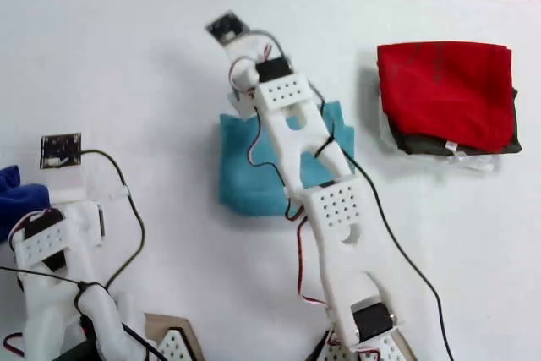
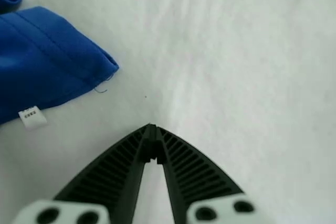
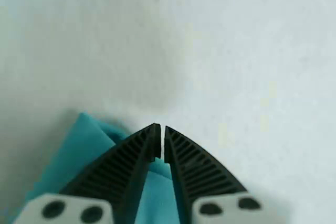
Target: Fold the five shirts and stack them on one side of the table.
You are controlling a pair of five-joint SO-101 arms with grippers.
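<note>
The white table carries the stack at its far right side, a red shirt lying on top of a dark one and something white beneath. A teal shirt, folded into a rough square, lies in the middle under the right arm, well apart from that pile. A blue shirt sits bunched at the table's left edge, just beside the left arm, and looks unfolded. The right gripper hangs over the teal shirt's far corner with its jaws all but closed, a bare slit between the tips and no cloth in them. The left gripper is fully closed on nothing, over bare table near the blue hem. The likely trouble is a pinch on only the top teal layer, so the fold falls open on the way to the stack; a low carry could also push the red shirt askew.
</note>
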